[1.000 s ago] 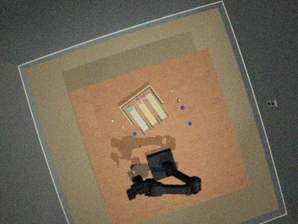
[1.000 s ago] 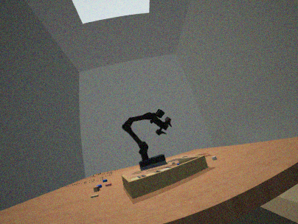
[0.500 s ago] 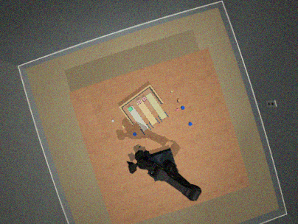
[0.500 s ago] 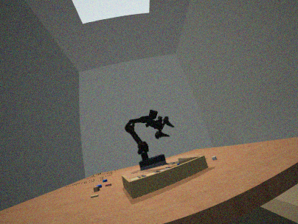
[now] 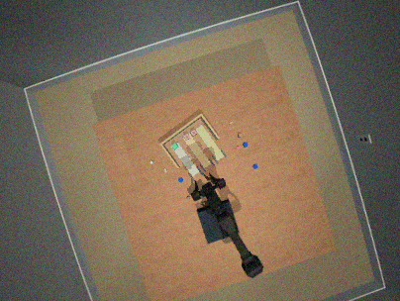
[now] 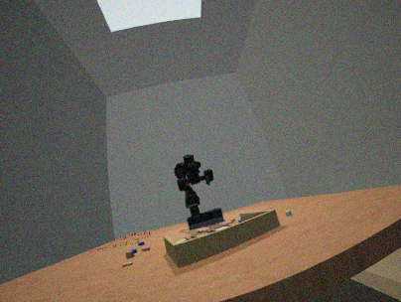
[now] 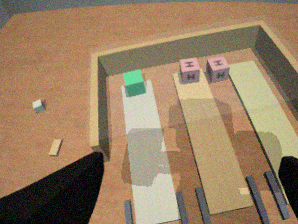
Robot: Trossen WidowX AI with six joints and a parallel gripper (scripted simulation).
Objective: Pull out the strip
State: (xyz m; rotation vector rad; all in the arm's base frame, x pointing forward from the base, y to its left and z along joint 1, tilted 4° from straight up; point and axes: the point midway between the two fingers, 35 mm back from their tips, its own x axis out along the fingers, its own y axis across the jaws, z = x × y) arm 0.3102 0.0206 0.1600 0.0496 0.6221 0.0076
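A pink cube marked H (image 7: 190, 71) (image 5: 187, 137) rests on the far end of the tan strip (image 7: 200, 102). A second pink cube marked H (image 7: 218, 69) (image 5: 194, 133) stands just right of it, between the tan strip and the pale yellow strip (image 7: 255, 90) (image 5: 210, 141); what is under it is unclear. A green cube (image 7: 134, 83) (image 5: 174, 147) sits on the far end of the white strip (image 7: 142, 117) (image 5: 180, 152). My gripper (image 7: 192, 164) (image 5: 203, 179) is open and empty, above the near ends of the strips, its fingers wide apart.
A wooden wall (image 7: 170, 46) (image 6: 223, 244) encloses the strips on three sides. Short grey rails (image 7: 182, 207) (image 7: 257, 197) flank their near ends. A small white cube (image 7: 38, 106) and a tan block (image 7: 56, 147) lie outside on the left. Blue pieces (image 5: 245, 145) (image 5: 180, 179) lie around the enclosure.
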